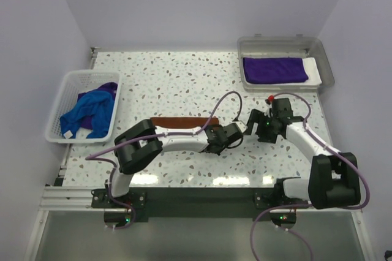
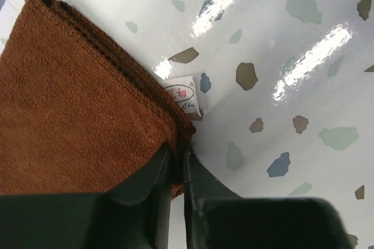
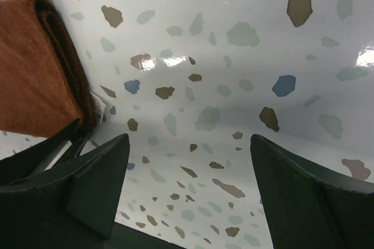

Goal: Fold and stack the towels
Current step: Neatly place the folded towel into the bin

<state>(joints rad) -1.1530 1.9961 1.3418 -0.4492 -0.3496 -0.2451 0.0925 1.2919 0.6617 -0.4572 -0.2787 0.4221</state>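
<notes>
Left gripper (image 2: 177, 161) fingers pinched on rust-brown towel (image 2: 76, 109) at its right-end edge. Right gripper (image 3: 190, 149) just right of that towel, fingers wide apart over table (image 3: 234, 85)

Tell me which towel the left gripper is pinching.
The rust-brown towel: the left gripper pinches its corner. The folded purple towel lies in the tray, the blue towel in the basket.

Inside a robotics lab's test cell: plain white panels (image 1: 184, 3) wall in a speckled tabletop (image 1: 177, 83), where the cabled left arm (image 1: 177, 139) and right arm (image 1: 309, 139) stand bolted to an aluminium rail (image 1: 67, 197).
</notes>
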